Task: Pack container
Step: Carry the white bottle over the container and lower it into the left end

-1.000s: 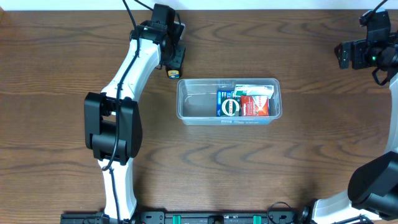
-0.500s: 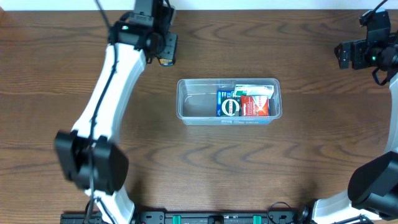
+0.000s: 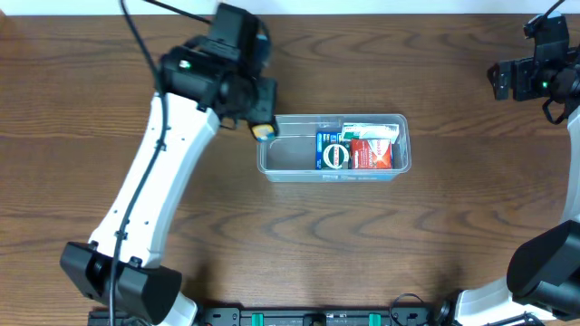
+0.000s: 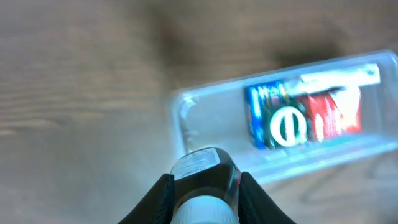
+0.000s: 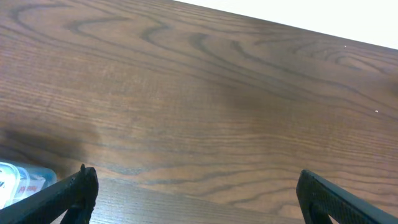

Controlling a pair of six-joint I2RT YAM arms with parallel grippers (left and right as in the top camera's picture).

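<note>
The left gripper (image 4: 205,186) is pinched on a small dark bottle (image 4: 202,165) with a pale cap, held above the table (image 5: 199,93), probably for a drop. The clear container (image 4: 181,121) lies just ahead of and below its fingers. The near end is bare, so that looks like the intended spot. A blue packet (image 4: 273,121) and a red packet (image 4: 333,112) fill the far end. The right gripper (image 5: 199,196), spread wide and holding nothing, hangs well apart, seemingly parked clear.

A dark brown wood-grain table (image 3: 362,244) carries one thing directly: a clear rectangular container (image 3: 290,156), flat on it near the middle, long side running left-right
</note>
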